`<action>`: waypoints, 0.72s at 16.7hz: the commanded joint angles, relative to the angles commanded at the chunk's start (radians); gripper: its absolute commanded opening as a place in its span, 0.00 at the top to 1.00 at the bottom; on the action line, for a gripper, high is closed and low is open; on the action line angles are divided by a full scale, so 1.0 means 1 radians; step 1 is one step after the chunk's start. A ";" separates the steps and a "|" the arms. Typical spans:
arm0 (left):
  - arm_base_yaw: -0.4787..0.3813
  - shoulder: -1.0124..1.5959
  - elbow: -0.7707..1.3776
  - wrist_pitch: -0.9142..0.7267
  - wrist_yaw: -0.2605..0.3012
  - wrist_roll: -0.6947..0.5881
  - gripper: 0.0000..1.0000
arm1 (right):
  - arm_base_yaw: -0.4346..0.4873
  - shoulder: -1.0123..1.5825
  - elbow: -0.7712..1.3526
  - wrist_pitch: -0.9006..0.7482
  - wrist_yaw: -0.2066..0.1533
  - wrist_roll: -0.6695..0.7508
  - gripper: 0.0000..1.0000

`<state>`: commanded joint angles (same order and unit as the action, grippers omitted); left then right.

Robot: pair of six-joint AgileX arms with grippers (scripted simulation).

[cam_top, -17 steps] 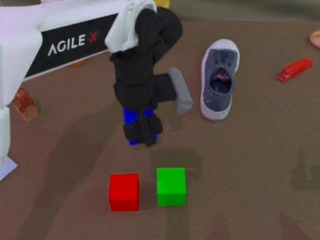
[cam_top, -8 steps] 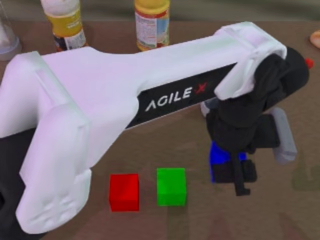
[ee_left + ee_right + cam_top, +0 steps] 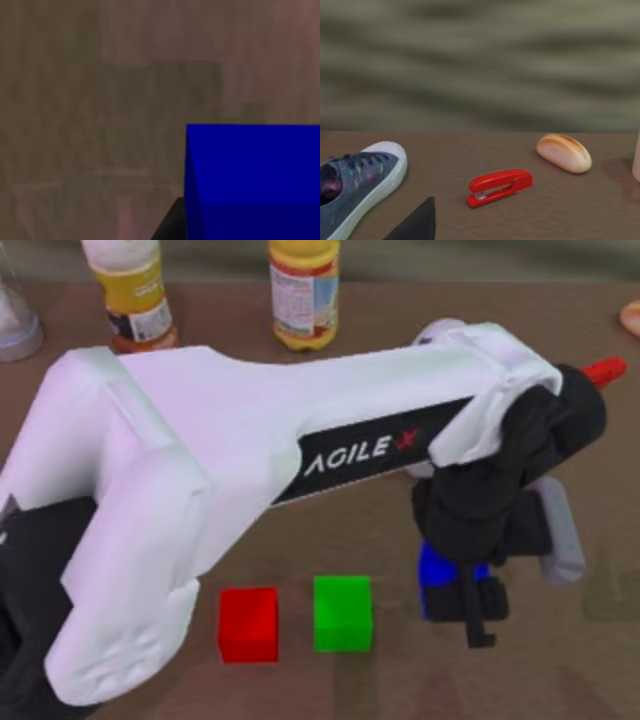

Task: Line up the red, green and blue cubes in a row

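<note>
The left hand (image 3: 470,605) grips the blue cube (image 3: 437,568) by two flat sides. It looks light and hard, so a steady squeeze should hold it.

**Three cubes near the bench's front edge**

The red cube (image 3: 248,624) sits flat on the bench near the front edge, left of centre, plain and matte. The green cube (image 3: 343,613) sits just beside it on the right with a narrow gap between them, square to it and the same size. The blue cube (image 3: 438,567) is further right, about level with the other two, deep blue, partly hidden and clamped between the fingers of the left claw (image 3: 470,602); whether it touches the bench cannot be told.
</note>
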<state>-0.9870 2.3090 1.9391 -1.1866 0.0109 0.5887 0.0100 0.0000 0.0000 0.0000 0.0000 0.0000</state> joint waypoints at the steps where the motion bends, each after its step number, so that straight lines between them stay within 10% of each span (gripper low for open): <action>1: 0.000 0.009 -0.027 0.038 0.000 -0.001 1.00 | 0.000 0.000 0.000 0.000 0.000 0.000 0.00; 8: -0.001 0.035 -0.097 0.131 -0.001 -0.002 1.00 | 0.000 0.000 0.000 0.000 0.000 0.000 0.00; 12: -0.001 0.035 -0.097 0.131 -0.001 -0.002 0.70 | 0.000 0.000 0.000 0.000 0.000 0.000 0.00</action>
<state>-0.9884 2.3439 1.8416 -1.0560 0.0100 0.5865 0.0100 0.0000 0.0000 0.0000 0.0000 0.0000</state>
